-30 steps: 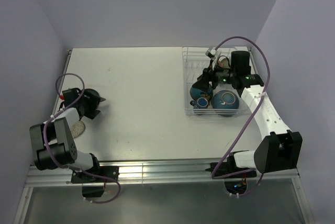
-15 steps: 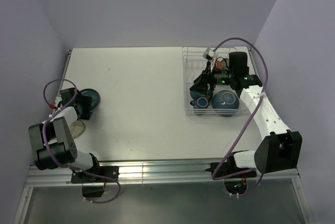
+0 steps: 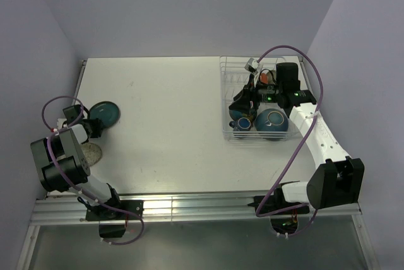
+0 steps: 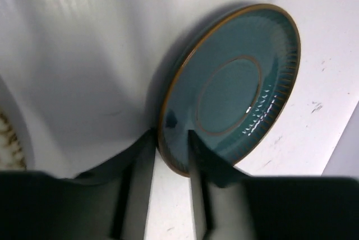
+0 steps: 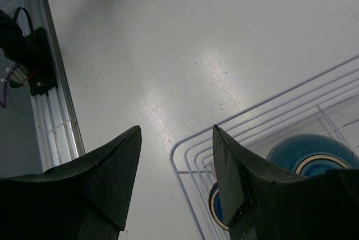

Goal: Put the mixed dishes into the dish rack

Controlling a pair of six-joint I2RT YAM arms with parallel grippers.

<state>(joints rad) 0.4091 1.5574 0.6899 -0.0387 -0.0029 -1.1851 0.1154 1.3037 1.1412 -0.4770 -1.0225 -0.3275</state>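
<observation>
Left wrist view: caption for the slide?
Left pincer closes around the rim of a round teal ceramic plate on the white table.

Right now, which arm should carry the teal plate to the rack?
Left. Its jaws are closing around the teal plate's rim. The right arm's jaws hang open and empty over the rack corner, far from the plate.

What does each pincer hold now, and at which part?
The left pincer holds nothing yet; it is closing on the teal plate's rim, one finger on each side. The right pincer is open and holds nothing.
</observation>
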